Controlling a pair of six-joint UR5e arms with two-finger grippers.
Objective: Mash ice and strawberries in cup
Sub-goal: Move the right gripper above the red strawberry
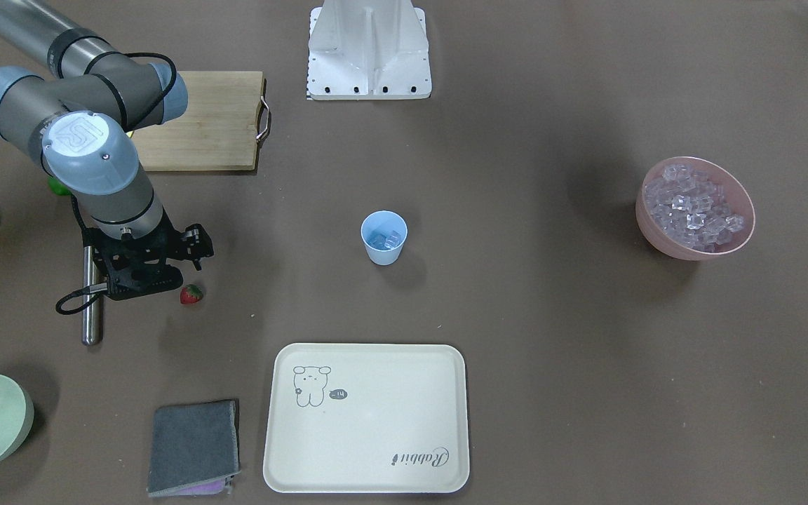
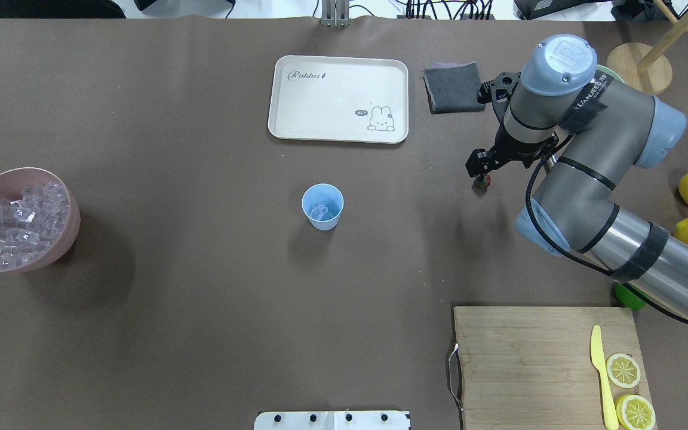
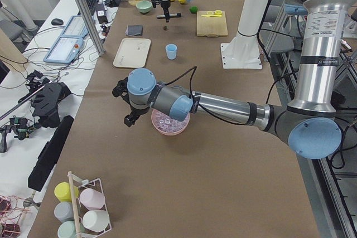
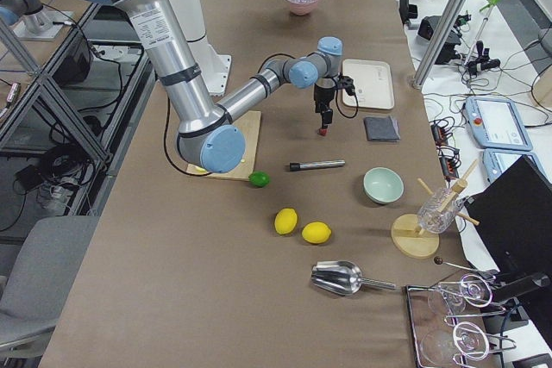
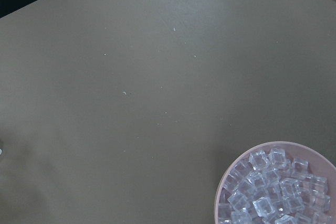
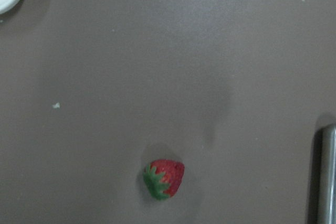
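- Hovering close to the strawberry (image 2: 482, 184), the right gripper (image 2: 479, 174) sits right of centre in the overhead view. Its fingers are spread wide open.
- The strawberry lies loose on the bare table (image 2: 200, 298). In the right wrist view it is at lower centre, on its side, with the leafy top toward the lower left.
- Risk 1: the fruit is small and rounded. If the fingers close off-centre, it is likely to roll or squirt out sideways.
- Risk 2: a steel rod (image 1: 91, 308) lies near the strawberry, at the left of the front-facing view. A descent that drifts that way could knock the rod and send it rolling.
- The cup (image 2: 322, 206) stands upright at the centre of the overhead view, well apart from the strawberry, with some ice (image 2: 319, 210) already inside.
- Risk 3: the cup looks light and has a narrow mouth. An off-centre release could bounce the fruit off the rim, and contact with the wall could tip the cup and spill the ice.
- The left gripper (image 3: 129, 119) hangs just beside the pink bowl (image 3: 170, 122), left of centre in the left side view. Its fingers are apart.
- Risk 4: a sweeping move by that arm could nudge the bowl and scatter its contents.
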